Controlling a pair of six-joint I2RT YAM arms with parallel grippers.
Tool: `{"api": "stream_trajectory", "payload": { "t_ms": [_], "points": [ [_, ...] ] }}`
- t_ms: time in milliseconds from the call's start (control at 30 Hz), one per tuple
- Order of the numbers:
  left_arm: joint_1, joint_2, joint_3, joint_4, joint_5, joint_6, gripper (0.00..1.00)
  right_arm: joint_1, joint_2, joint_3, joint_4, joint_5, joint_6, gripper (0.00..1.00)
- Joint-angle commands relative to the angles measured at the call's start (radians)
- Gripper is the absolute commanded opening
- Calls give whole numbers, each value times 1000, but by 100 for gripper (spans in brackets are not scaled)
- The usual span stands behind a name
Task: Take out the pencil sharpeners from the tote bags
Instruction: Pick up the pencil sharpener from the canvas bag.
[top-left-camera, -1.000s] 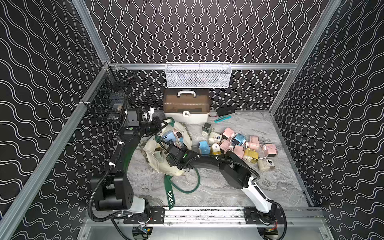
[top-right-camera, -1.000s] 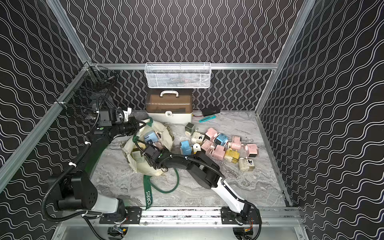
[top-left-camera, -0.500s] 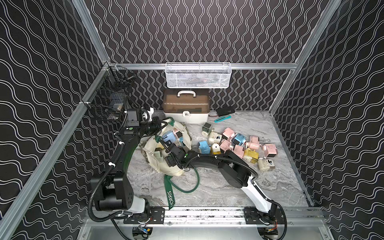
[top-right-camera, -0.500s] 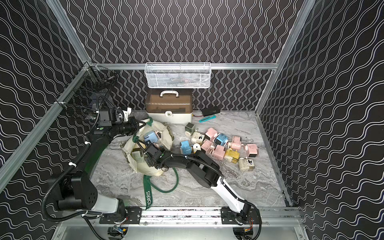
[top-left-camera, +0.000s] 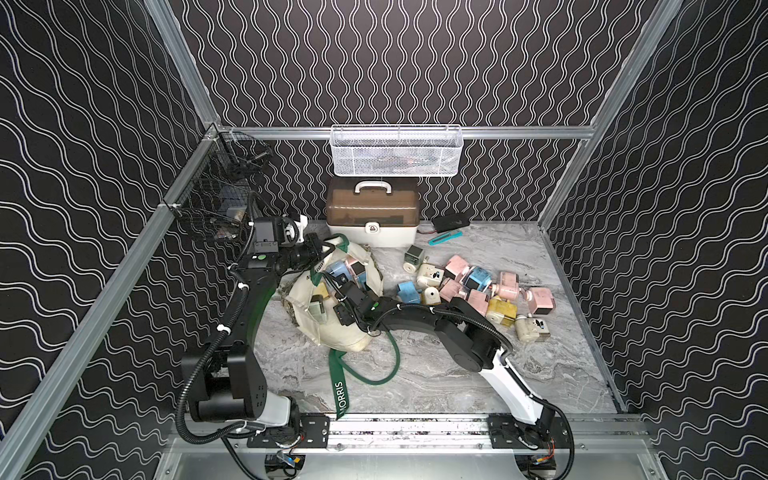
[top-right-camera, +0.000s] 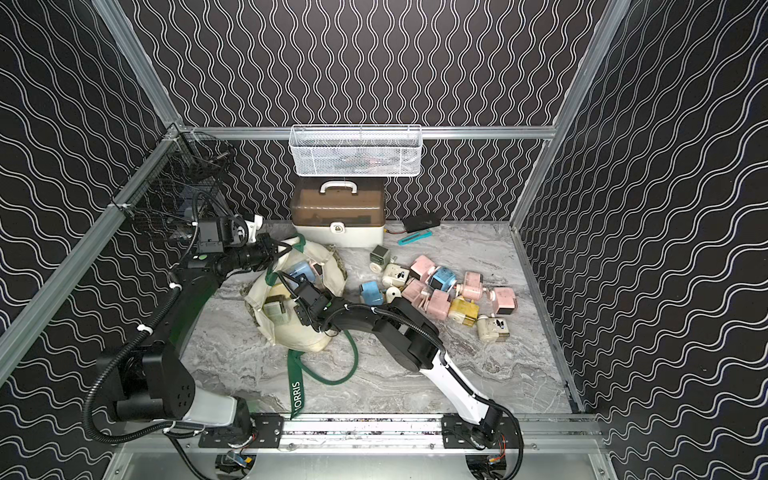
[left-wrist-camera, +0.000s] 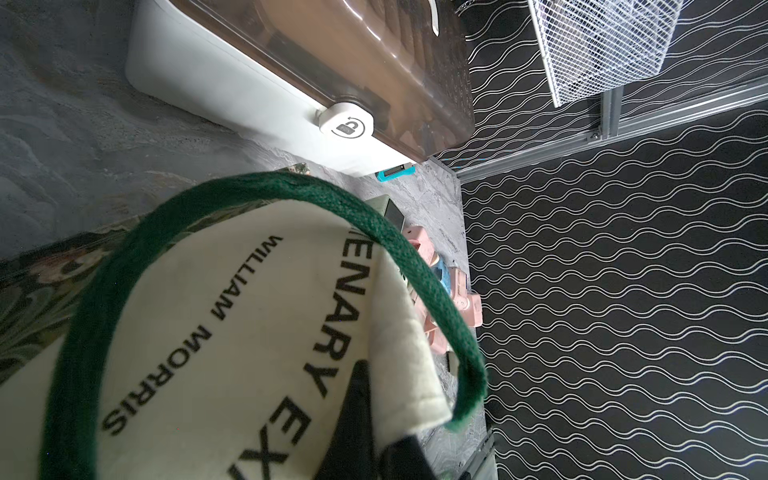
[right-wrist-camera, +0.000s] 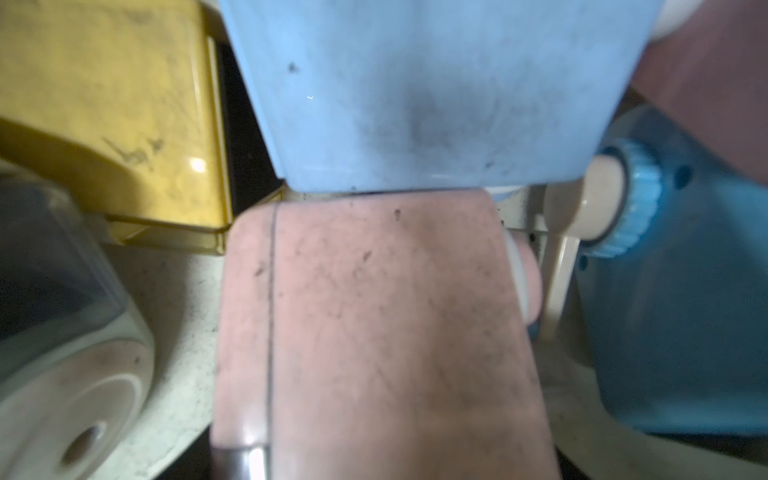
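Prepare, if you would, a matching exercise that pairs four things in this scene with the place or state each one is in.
Things:
1. wire basket
2. teal tool
3. left end effector
4. carry case

Places or states:
a. shut on the rim of the tote bag
b. standing on the table at the back wall, lid down
c. hung on the back rail
d. lying flat beside the black device

Pairs: 1-c, 2-d, 3-a, 4-b.
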Motion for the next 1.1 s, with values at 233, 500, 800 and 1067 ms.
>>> {"api": "stream_trajectory", "payload": {
  "t_ms": [233,500,800,1067],
  "points": [
    [3,-8,5,51,18,-2,0,12,-78,-92,22,-38,-14,59],
    [3,-8,5,50,17,-1,0,48,-201,-212,50,-46,-15,55],
    [3,-8,3,50,15,-2,0,100,-366,-352,65,-69,-21,53],
    [4,-8,3,50,13,0,0,107,-451,-386,55,-81,-14,53]
  ]
}}
